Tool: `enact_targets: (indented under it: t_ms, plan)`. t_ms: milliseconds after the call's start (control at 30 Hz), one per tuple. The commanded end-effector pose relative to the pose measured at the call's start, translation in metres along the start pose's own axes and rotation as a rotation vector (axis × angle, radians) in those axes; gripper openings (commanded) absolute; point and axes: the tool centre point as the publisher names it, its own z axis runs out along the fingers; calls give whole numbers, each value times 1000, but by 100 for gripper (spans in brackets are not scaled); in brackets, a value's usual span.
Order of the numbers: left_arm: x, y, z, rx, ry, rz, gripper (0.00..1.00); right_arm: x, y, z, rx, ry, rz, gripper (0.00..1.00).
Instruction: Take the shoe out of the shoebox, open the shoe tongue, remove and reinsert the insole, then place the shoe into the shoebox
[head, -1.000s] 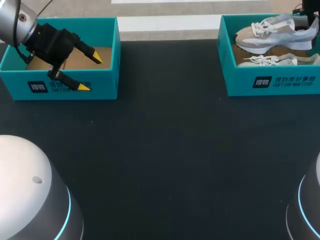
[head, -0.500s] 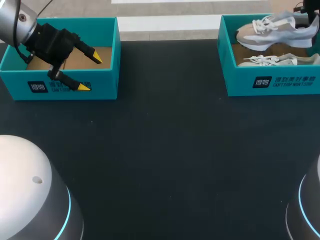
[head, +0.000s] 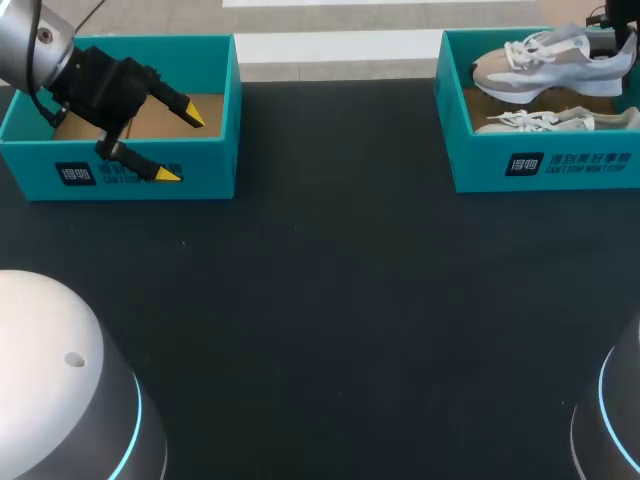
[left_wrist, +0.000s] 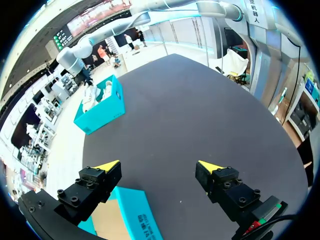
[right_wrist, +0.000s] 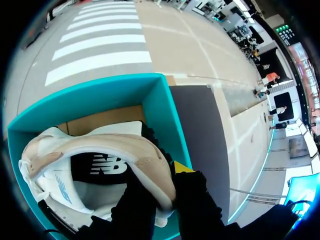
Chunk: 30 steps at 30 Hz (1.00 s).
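Right wrist view: right end effector (right_wrist: 160, 181) clamps shoe (right_wrist: 95, 150) by the heel, above the shoebox (right_wrist: 167, 117).

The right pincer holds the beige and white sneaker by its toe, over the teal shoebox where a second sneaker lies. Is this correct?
Not quite. The right pincer holds the beige and white sneaker by its heel rim, not its toe, as the right wrist view shows. The rest stands: it is over the teal shoebox, where a second sneaker lies.

The right claw (right_wrist: 167, 175) has shifted the gripped shoe (head: 545, 62) slightly within the shoebox (head: 560, 165).
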Motion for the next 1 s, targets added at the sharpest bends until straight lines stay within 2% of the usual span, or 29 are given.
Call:
enact_targets:
  t_ms: [33,433,1000]
  plan:
    - [1,-1,0,-4,-1,0,100,2,6,5,7,-1,-3,0]
    - [1,-1,0,-4,-1,0,100,1,13,3,8,-1,-19,0]
    - [1,-1,0,-4,-1,0,100,15,15,15,4,10,-51,0]
